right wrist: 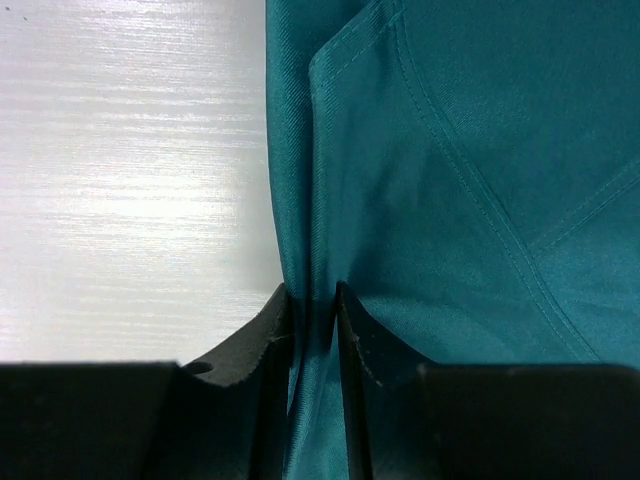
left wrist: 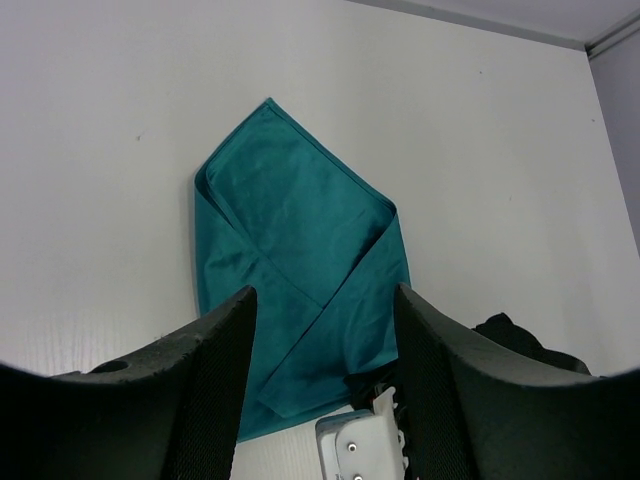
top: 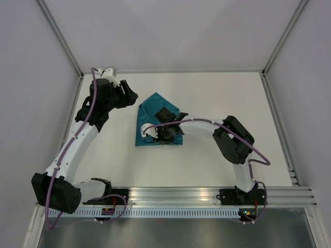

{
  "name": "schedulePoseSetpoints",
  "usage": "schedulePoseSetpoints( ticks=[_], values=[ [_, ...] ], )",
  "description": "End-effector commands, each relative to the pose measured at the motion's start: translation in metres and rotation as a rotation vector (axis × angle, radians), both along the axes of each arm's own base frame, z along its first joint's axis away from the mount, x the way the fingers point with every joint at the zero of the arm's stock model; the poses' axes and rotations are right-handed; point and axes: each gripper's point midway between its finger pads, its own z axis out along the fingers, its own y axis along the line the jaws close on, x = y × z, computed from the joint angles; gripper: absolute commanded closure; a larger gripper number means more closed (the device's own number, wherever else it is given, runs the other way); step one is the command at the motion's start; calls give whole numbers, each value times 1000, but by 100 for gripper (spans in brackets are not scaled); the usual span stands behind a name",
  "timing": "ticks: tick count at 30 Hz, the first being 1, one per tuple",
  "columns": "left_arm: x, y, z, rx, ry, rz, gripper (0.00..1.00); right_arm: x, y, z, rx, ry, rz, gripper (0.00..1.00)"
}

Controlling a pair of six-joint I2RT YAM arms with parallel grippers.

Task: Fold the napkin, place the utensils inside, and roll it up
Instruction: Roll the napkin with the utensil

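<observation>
The teal napkin (top: pixel 155 111) lies folded into a pointed, layered shape near the middle of the white table (top: pixel 217 98). My right gripper (top: pixel 159 135) is down on its near part. In the right wrist view the jaws (right wrist: pixel 313 300) are pinched on a raised ridge of napkin (right wrist: pixel 450 200) along its left edge. My left gripper (top: pixel 132 97) hovers at the napkin's far left, not touching it. The left wrist view shows this gripper (left wrist: pixel 322 292) open above the napkin (left wrist: pixel 290 230), nothing between its fingers. The utensils are out of view.
Grey walls and a metal frame (top: pixel 170 72) enclose the table at the back and sides. A metal rail (top: pixel 176 194) with both arm bases runs along the near edge. The right arm's wrist (left wrist: pixel 365 440) pokes into the left wrist view.
</observation>
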Motion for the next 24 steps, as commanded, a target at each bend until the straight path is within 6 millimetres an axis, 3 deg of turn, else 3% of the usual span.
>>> schedulePoseSetpoints(
  ticks=[1,7,15,24],
  values=[
    [-5,-6,30,22,-108,-33,39,-40,-67,-59,-252,228,-11,76],
    [-18,-28,44,73,-194,-90,40,-39,-86,-63,-282,306,-11,79],
    [-41,-38,67,35,-338,-141,40,-38,-105,-65,-305,348,-1,80],
    [-74,-65,75,113,-486,-281,39,-36,-130,-68,-328,442,0,81]
  ],
)
